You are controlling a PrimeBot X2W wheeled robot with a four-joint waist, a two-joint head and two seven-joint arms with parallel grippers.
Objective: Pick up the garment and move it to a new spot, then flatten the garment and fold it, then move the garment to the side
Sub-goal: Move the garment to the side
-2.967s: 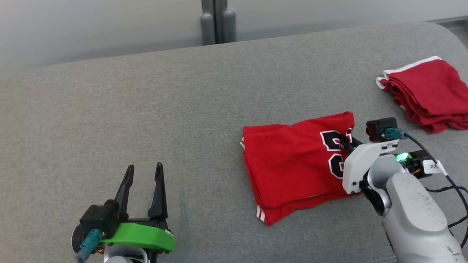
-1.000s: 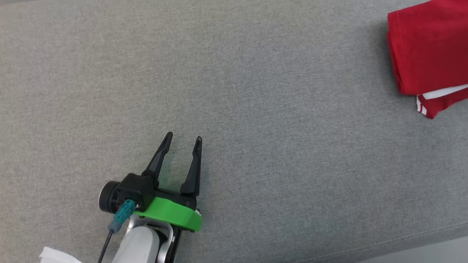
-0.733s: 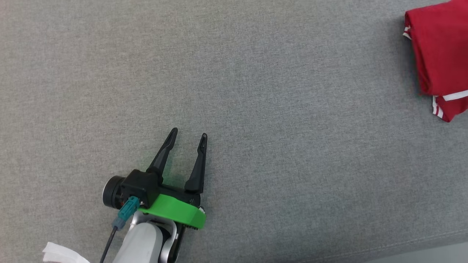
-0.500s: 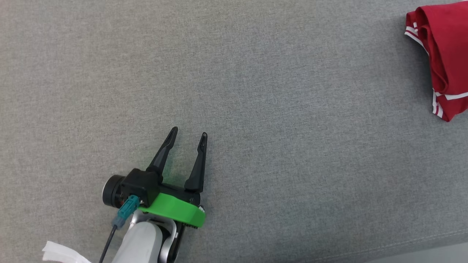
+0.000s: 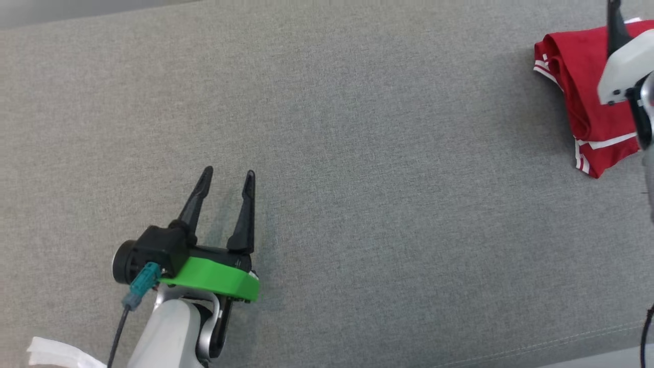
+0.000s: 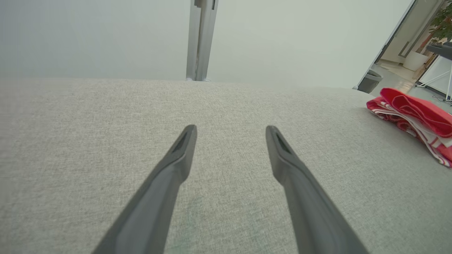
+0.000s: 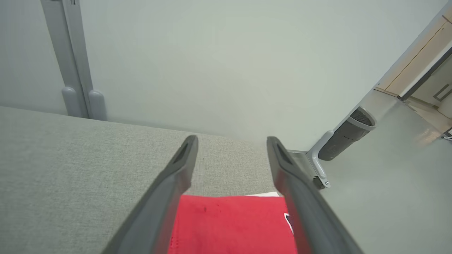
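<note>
The garment is red with white trim and lies folded and a little bunched at the far right of the grey cushioned surface. In the left wrist view the garment shows as a layered red heap at the right. My right gripper hovers open just above the garment, with nothing between its jaws. One of its dark fingers and its pale housing stand over the garment. My left gripper rests open and empty at the lower left, far from the garment; its tips are spread over bare fabric.
A grey post stands against the pale wall behind the surface. A dark bin sits on the floor beyond the surface's right end. The front seam runs along the lower right. A white scrap lies by my left arm.
My right gripper has opened and let go of the garment, which now lies bunched at the right end. The head camera has shifted. My left gripper stays open.
</note>
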